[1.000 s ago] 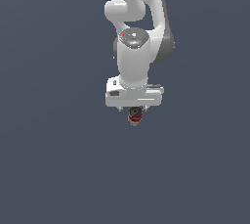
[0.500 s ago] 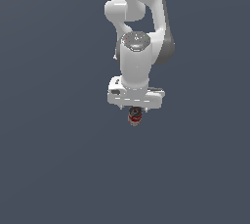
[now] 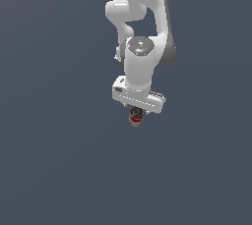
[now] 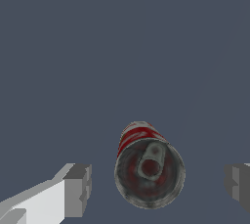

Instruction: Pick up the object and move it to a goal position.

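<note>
We see our gripper spread wide, holding nothing, fingers clear of the can.

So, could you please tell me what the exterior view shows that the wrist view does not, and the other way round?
Only the exterior view shows the whole white arm reaching down, with the gripper body just above the can, most of which is visible beneath it.

Only the wrist view shows the pull tab on the can's dark metallic top, and the open jaws, one finger on each side with a clear gap to the can, not touching it.

Both show the red-and-white can under the gripper and the same plain dark grey surface.
</note>
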Robot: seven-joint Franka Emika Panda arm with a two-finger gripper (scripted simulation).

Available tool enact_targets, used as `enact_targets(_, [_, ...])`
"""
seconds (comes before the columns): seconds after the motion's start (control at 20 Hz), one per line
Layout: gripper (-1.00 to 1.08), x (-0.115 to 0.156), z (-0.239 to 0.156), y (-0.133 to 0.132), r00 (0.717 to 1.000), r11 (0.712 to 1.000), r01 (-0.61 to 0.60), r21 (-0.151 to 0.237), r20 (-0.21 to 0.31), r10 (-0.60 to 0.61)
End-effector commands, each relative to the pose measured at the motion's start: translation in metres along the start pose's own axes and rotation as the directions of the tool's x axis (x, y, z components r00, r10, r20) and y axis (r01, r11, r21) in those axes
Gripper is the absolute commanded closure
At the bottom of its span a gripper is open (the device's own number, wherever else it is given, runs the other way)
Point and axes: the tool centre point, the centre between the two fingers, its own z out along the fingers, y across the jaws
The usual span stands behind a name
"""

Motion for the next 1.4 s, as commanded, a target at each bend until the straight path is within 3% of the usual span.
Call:
enact_targets(0.0, [-0.92,-0.004,0.004,0.0,0.998,0.998,-0.064,-0.004,0.001,0.064])
enact_targets(0.65, [-0.92,-0.021,0.022,0.002,0.95,0.95,-0.313,-0.021,-0.003,0.313])
enact_targets(1.0, [-0.92,-0.024,0.025,0.002,0.933,0.933,-0.359,-0.024,-0.005,0.359])
enact_targets(1.35, [-0.92,-0.024,0.031,0.002,0.934,0.933,-0.358,-0.024,-0.005,0.358])
